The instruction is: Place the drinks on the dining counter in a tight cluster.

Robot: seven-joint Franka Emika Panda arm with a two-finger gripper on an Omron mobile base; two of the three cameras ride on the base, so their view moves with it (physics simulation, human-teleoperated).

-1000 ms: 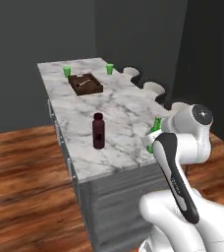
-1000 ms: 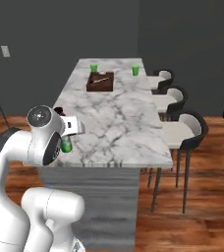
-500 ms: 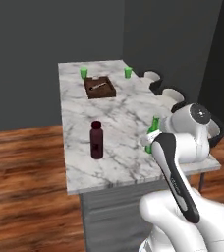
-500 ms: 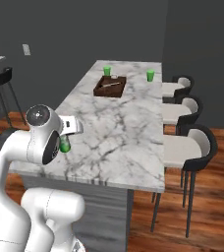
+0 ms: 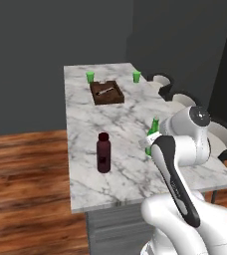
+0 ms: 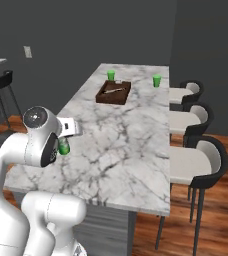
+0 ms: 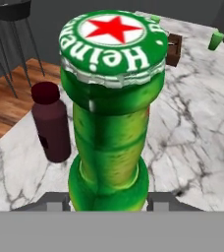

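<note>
- Broadly, the dining counter (image 5: 130, 144) offers plenty of bare marble: its near half carries just the maroon bottle (image 5: 103, 152), which stands upright toward the left long edge, set in from both that edge and the near end.
- Along the right long edge, white chairs (image 6: 198, 160) with dark shells are drawn up close to the top; wooden floor lies open on the left side.
- At the far end, two small green cups (image 5: 90, 76) sit near the corners, apart from each other, with a brown tray (image 5: 107, 93) just in front of them.
- The gripper (image 7: 109, 199) is closed around the upper body of the green glass bottle (image 7: 111, 108), which rises upright between the jaws; the hand view shows its red-star cap from above, and the jaws stand partly open, spread just to the bottle's width.
- In the left base view the green bottle appears above the counter's right-hand part, right of the maroon bottle and apart from it; whether its bottom touches the marble cannot be told.
- Much of the green bottle is hidden by the arm's white wrist in both base views; just its neck and a slice of its body show in the left one, and just its lower body in the right one.
- The finger tips show at the bottom of the hand view.
- Inside the tray lies a slim light-coloured item, too small to name.
- In the hand view the maroon bottle stands just beyond and left of the green one, its base on the marble.
</note>
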